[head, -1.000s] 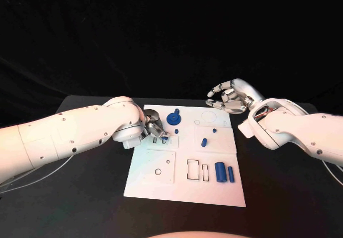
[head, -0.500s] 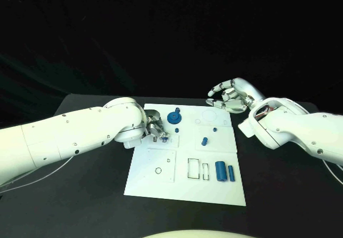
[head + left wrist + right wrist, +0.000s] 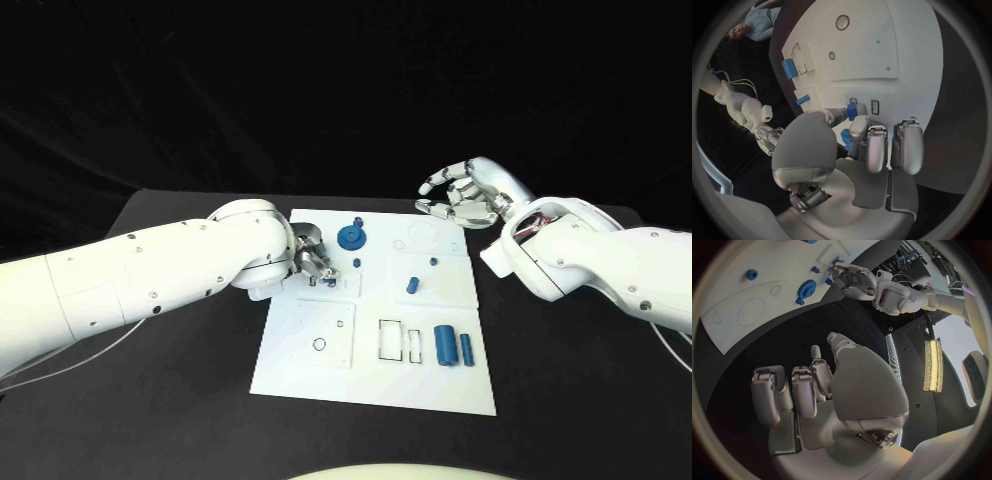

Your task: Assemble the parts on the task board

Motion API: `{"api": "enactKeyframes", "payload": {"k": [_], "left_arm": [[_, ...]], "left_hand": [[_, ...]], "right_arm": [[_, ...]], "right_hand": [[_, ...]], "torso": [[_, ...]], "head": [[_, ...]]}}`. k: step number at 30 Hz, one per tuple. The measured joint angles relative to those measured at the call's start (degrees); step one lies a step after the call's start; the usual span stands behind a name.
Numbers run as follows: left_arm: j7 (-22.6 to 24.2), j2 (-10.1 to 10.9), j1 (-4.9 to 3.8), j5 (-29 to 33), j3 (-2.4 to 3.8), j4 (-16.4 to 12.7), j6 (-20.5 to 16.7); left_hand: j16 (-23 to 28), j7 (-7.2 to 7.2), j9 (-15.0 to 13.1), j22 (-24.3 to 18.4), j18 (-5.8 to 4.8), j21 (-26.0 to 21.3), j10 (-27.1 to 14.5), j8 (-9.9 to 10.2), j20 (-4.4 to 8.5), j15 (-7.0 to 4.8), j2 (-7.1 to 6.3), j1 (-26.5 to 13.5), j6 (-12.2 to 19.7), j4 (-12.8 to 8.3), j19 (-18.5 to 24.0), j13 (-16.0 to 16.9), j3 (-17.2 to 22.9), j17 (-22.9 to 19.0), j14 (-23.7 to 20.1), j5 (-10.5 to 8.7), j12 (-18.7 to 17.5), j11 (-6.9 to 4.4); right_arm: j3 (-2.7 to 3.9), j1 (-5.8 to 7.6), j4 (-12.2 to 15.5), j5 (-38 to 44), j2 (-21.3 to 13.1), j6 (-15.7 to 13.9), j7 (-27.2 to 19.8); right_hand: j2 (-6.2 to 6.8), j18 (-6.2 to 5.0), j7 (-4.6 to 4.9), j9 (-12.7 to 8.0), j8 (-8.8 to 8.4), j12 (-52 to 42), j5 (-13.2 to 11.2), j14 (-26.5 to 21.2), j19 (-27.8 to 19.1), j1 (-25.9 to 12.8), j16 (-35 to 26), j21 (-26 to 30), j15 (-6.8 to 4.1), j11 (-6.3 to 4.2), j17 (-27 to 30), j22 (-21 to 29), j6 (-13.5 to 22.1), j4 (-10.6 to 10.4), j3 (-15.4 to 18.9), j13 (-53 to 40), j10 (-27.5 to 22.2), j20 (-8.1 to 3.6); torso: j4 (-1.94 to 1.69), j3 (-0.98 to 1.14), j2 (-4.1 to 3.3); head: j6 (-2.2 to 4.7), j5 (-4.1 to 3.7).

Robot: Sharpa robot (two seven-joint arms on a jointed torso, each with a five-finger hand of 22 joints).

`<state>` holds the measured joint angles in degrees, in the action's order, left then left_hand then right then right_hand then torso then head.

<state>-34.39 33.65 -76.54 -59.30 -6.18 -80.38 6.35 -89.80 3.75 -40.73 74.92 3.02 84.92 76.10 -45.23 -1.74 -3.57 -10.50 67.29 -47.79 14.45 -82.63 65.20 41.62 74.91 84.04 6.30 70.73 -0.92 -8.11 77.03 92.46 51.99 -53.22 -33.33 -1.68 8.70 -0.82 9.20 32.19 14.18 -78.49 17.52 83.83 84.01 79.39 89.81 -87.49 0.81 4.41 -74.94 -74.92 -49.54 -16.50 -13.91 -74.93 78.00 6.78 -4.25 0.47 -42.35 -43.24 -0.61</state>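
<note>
The white task board (image 3: 325, 375) lies in the middle of the black table. My left hand (image 3: 312, 262) is low over the board's far left part. It pinches a small blue part (image 3: 852, 110) between thumb and a finger, just above two small rectangular slots (image 3: 874, 106). A blue gear-like disc (image 3: 351, 238) stands just beyond that hand. My right hand (image 3: 462, 200) hovers over the board's far right corner with its fingers apart and nothing in them. The right wrist view also shows the disc (image 3: 806, 289) and the left hand (image 3: 851, 280).
Two blue cylinders (image 3: 453, 347) lie side by side on the board's near right part, beside outlined rectangular recesses (image 3: 391, 341). A short blue piece (image 3: 413, 285) and a tiny peg (image 3: 431, 263) sit mid-board. A small ring (image 3: 317, 345) marks the near left panel.
</note>
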Motion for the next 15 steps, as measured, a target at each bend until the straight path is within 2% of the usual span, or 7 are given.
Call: {"api": "enactKeyframes", "payload": {"k": [15], "left_arm": [[0.0, -0.1, 0.19, -0.8, 0.17, 0.0, 0.3]], "left_hand": [[0.0, 0.0, -0.3, 0.0, 0.01, 0.0, 0.2, -0.4, -0.01, -0.42, -0.4, -0.4, -0.2, -0.1, -0.4, 0.3, 0.1, 0.0, 0.0, -0.12, 0.2, -0.2]], "right_arm": [[0.0, -0.01, 0.0, 0.0, 0.0, 0.0, 0.0]], "right_hand": [[0.06, 0.0, 0.0, 0.0, 0.0, 0.0, 0.0, 0.0, 0.0, -0.1, 0.0, 0.0, 0.0, 0.0, 0.0, 0.0, 0.0, 0.0, 0.0, 0.0, 0.0, 0.0]], "torso": [[-0.05, 0.0, -0.05]], "head": [[-0.36, -0.14]]}}
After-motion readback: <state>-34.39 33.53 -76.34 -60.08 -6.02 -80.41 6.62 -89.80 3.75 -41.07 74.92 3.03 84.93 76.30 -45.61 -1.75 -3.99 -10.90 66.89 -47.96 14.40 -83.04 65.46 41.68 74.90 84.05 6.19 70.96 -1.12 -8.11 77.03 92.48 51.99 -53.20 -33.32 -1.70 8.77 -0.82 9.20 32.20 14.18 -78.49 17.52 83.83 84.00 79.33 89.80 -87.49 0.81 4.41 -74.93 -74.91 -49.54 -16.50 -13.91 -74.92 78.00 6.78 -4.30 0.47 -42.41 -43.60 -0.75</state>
